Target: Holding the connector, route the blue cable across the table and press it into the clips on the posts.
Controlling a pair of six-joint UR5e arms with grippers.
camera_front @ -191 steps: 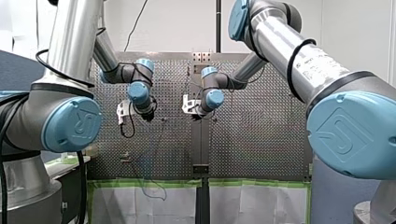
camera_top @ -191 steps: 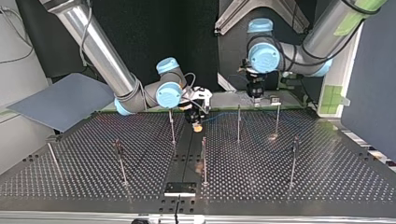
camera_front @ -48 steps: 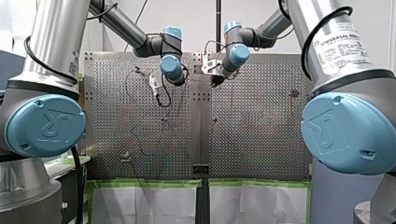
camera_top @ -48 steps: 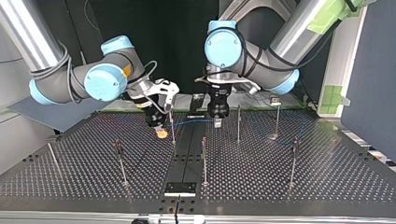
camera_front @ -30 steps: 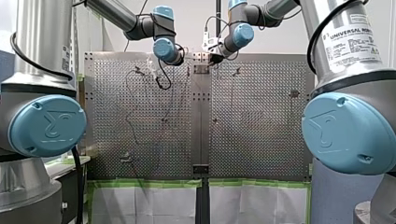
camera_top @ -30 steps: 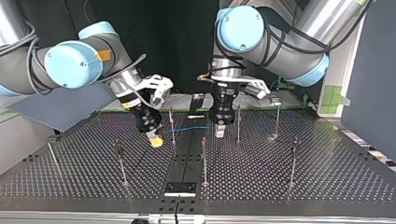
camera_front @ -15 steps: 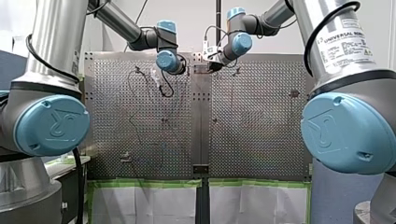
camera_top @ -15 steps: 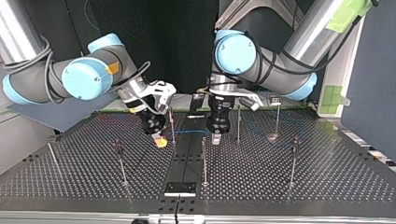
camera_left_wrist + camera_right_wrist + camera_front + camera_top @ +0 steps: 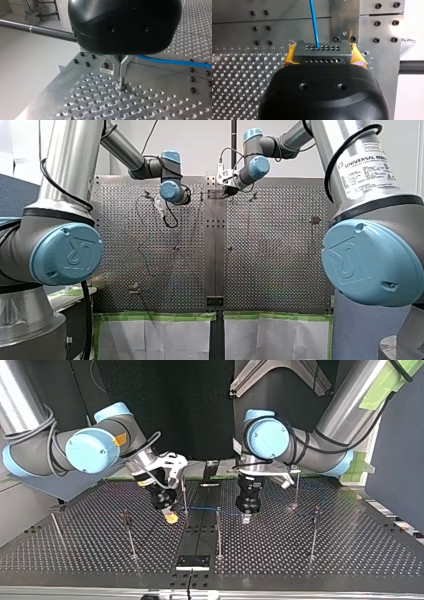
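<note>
Right gripper (image 9: 323,60) is seen closed, its yellow pads (image 9: 287,58) clamped on both ends of the grey connector (image 9: 322,53). From the connector the blue cable (image 9: 314,22) is led straight ahead over the perforated table (image 9: 237,80). Farther along (top view), the cable is stretched past a thin post (image 9: 218,532) to the left gripper (image 9: 245,518), whose metal fingers (image 9: 121,66) are drawn together just above the table. Whether the cable is pinched there cannot be told.

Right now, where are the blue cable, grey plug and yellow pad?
blue cable (image 9: 314,22): right wrist view, straight stretch ahead of plug
grey plug (image 9: 322,52): right wrist view, holed face
yellow pad (image 9: 288,58): right wrist view, outer side
</note>
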